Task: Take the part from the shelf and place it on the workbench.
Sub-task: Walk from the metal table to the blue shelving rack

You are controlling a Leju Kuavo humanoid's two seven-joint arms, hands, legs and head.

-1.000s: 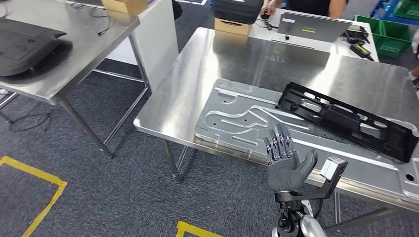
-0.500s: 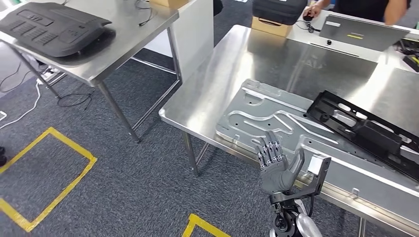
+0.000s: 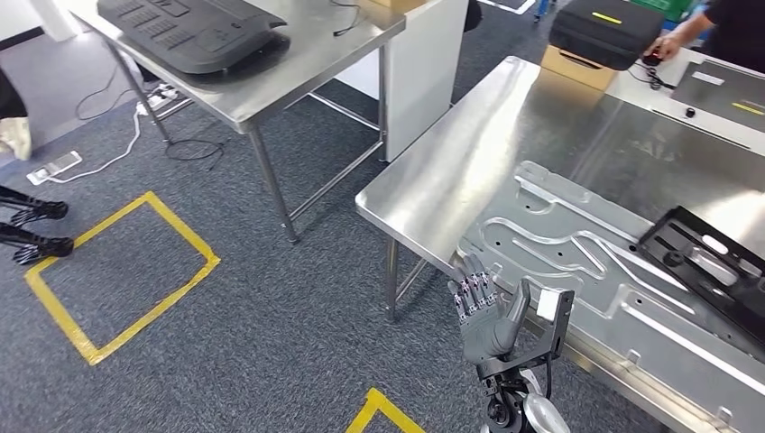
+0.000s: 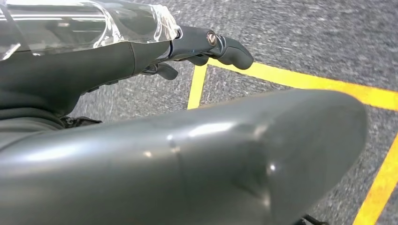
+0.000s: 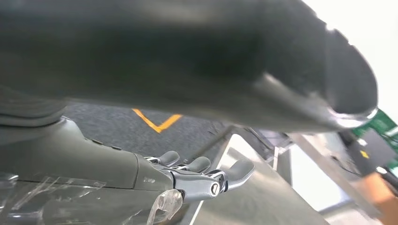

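half done at most: holding right hand (image 3: 487, 311) open and empty just beside workbench (image 3: 433, 180) edge, risking clipping it when turning; leaving black part (image 3: 194, 32) lying on far table (image 3: 298, 68); failing to reveal left hand (image 4: 206, 44) state.

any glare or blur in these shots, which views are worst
Head view: sharp, with bright reflections on the steel workbench. Left wrist view: the carpet is fairly sharp past the left hand. Right wrist view: background blown out white, a dark out-of-focus shape above the right hand.
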